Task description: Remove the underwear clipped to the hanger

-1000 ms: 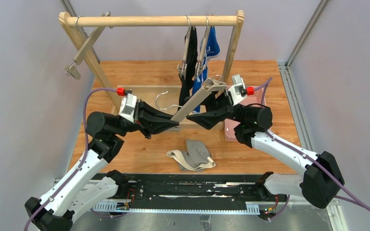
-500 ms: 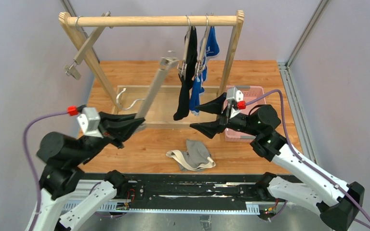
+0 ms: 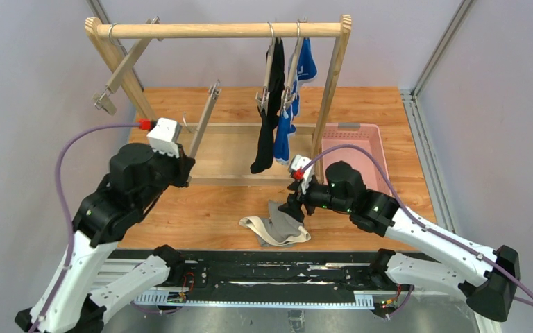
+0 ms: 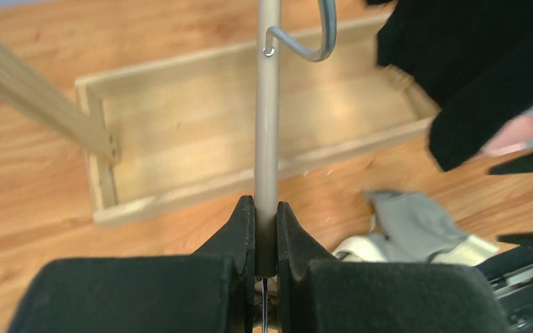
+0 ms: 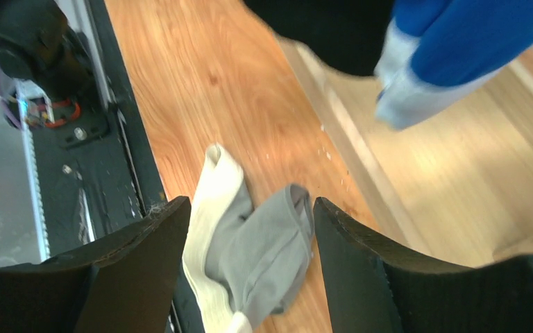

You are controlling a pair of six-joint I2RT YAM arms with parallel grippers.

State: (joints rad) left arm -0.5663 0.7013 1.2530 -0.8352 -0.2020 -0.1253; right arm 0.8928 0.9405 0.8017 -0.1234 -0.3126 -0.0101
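Observation:
The grey underwear [image 3: 277,223] with a pale waistband lies crumpled on the table near the front edge. My right gripper [image 3: 293,208] is open well above its right side; in the right wrist view the grey underwear [image 5: 264,250] lies between the spread fingers of my right gripper [image 5: 250,201]. My left gripper [image 3: 186,173] is shut on the lower end of a bare clip hanger [image 3: 205,125], held tilted upward; the left wrist view shows my left gripper [image 4: 266,215] shut on the hanger's bar [image 4: 267,104]. A black sock and a blue sock [image 3: 306,64] hang clipped on the rack.
The wooden rack's rail [image 3: 222,30] spans the back, with its tray-like base [image 3: 229,149] below. Another bare hanger [image 3: 121,66] hangs at the rail's left end. A pink basket [image 3: 361,139] stands to the right of the rack.
My right gripper moved away from the hanger and dropped toward the grey underwear. My left gripper carried the bare hanger left and tilted it steeper.

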